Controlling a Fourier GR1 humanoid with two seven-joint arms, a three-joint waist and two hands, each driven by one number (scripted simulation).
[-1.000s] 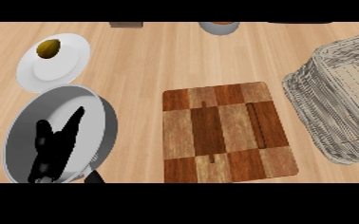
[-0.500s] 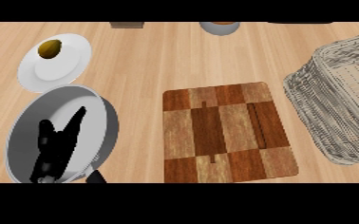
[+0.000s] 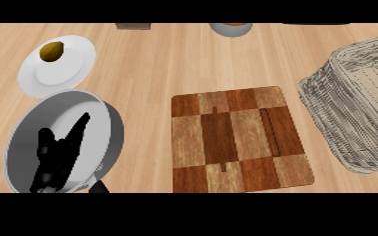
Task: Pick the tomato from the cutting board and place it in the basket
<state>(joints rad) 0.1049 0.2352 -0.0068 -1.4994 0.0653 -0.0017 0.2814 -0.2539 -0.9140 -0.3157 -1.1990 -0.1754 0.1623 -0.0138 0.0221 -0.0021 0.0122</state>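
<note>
Brown checkered wooden cutting board lies bare beside the pale woven basket, while the black left hand rests over the round grey pan, fingers straight.

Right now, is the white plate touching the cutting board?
Apart. The head view shows the white plate at upper left and the cutting board toward the lower middle, with a stretch of bare counter plainly between them.

The basket is cut off at the right edge; no tomato shows.
</note>
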